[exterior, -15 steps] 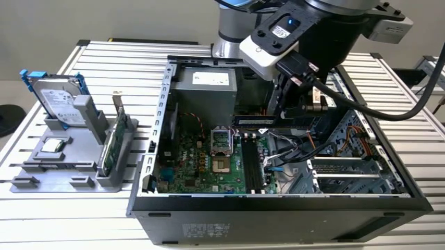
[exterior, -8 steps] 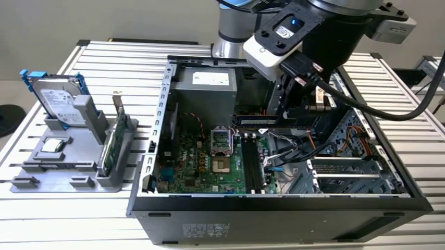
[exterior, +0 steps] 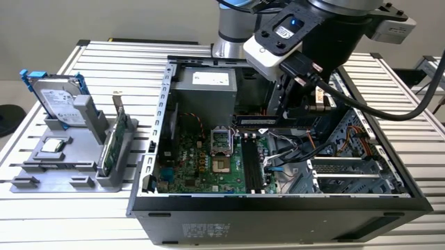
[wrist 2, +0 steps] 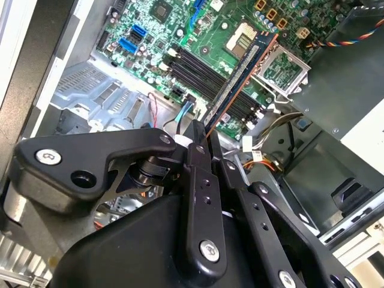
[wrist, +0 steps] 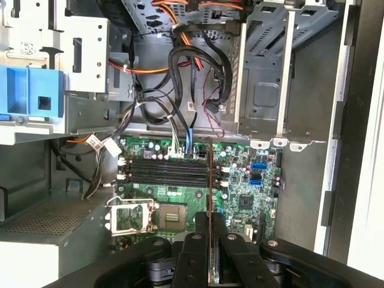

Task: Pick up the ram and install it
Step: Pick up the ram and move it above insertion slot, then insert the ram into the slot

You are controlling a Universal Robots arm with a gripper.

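Observation:
My gripper (exterior: 295,113) is above the open computer case (exterior: 149,156), shut on the ram (exterior: 257,121). The ram is a long dark stick with a white label, held near its middle and hanging above the motherboard (exterior: 201,166). In the second wrist view the ram (wrist 2: 243,78) juts out from the gripper (wrist 2: 207,141) over the black memory slots (wrist 2: 204,78) and lies crosswise to them. In the first wrist view the ram (wrist: 209,180) appears edge-on between the gripper (wrist: 210,221) fingers, crossing the slots (wrist: 162,171). The slots (exterior: 250,166) hold nothing.
On the exterior view's left a grey stand (exterior: 62,172) holds a silver hard drive with blue rails (exterior: 59,101), a green card (exterior: 114,140) and a small chip (exterior: 56,146). Cables (wrist: 180,72), drive cages (wrist: 276,78) and the power supply (exterior: 205,86) crowd the case.

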